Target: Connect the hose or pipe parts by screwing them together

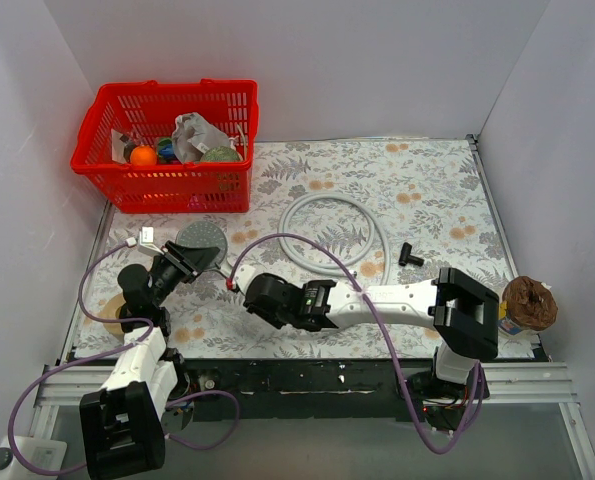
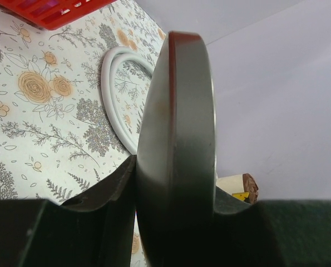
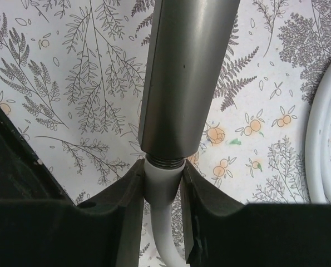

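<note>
Left gripper (image 2: 173, 192) clamps head (image 2: 176, 111); right gripper (image 3: 162, 171) pinches hose (image 3: 163, 192) (threads showing). We'd align it with handle (image 3: 187, 72), twist gently.

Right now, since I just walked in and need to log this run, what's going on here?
The left gripper clamps the shower head by its round rim, on edge. The right gripper grips the hose end right at the metal handle's end. Threads show between the two, so the joint isn't fully screwed home. The rest of the hose lies coiled on the table.
</note>
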